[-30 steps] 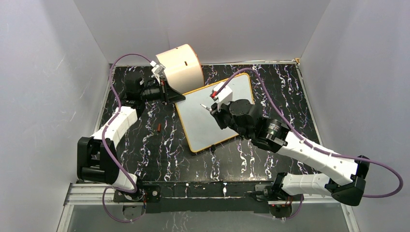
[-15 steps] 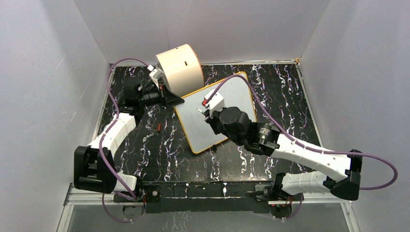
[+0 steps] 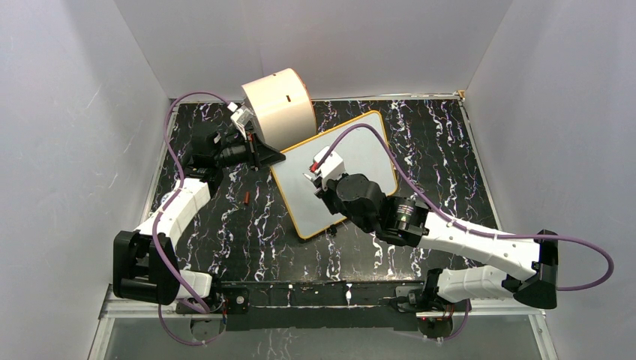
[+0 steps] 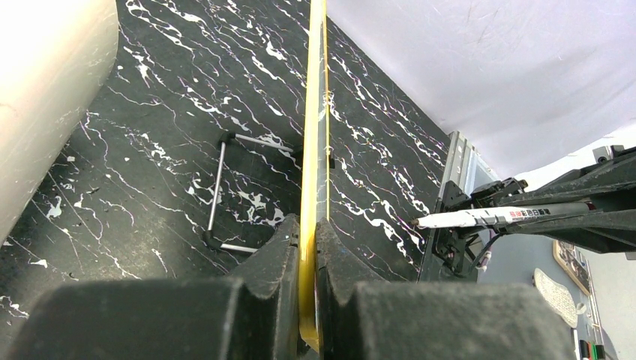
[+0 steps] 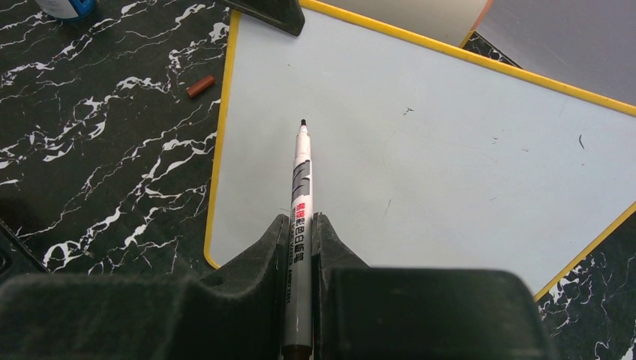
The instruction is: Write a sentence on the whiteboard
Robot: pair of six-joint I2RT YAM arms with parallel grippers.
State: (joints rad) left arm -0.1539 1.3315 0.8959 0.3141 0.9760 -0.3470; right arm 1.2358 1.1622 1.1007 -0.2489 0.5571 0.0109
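Glossy white rectangular whiteboard with orange rim (image 3: pixel 296 191) on black marbled desk (image 3: pixel 225 232), far-left corner pinched between closed left jaws; white marker pen (image 5: pixel 301 187) clamped in right jaws, tip over board surface.

The black white-veined table (image 3: pixel 225 240) is carrying a cream drum (image 3: pixel 281 105) just behind the whiteboard (image 3: pixel 296 191), while a small red-brown cap (image 3: pixel 247 198) is lying left of the whiteboard

The cream drum (image 3: pixel 279 105) crowds the far-left corner of the whiteboard (image 3: pixel 361 155); room lies open to its right.
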